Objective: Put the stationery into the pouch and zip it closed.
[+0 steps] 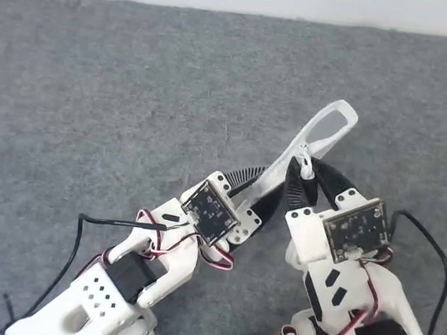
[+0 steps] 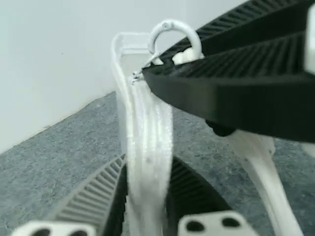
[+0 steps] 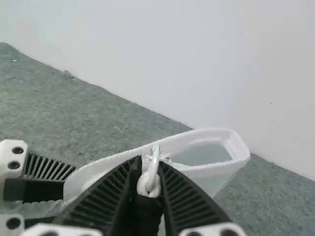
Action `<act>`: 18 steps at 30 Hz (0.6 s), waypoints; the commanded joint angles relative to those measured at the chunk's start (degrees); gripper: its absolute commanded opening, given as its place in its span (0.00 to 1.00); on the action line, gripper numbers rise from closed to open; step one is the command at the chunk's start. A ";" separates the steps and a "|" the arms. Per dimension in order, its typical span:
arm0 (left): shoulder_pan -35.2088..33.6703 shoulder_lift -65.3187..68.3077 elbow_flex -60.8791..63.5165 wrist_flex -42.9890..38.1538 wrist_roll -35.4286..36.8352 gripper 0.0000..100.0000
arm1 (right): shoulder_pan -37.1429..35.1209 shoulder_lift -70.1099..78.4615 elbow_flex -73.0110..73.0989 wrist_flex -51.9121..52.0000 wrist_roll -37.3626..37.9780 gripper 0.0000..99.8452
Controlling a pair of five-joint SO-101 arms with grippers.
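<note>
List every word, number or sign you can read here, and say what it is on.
No text can be read.
The pouch and its zipper pull are plain white.
On the left wrist's circuit board and the right wrist's circuit board, any marks are too small to read.

Soft, even light — faint shadows
</note>
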 commanded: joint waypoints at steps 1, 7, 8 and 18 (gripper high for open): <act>0.26 -1.05 -3.82 -0.53 -4.57 0.01 | 0.31 0.04 1.14 -2.33 0.97 0.01; 0.09 -1.05 -3.12 1.67 -6.68 0.01 | 5.05 0.13 3.60 -7.78 0.79 0.01; 0.09 -1.05 -3.12 1.85 -7.12 0.01 | 5.67 0.13 3.60 -8.40 0.79 0.01; 0.00 -0.88 -3.03 3.87 -9.76 0.01 | 11.38 13.67 -2.81 -12.79 -2.90 0.01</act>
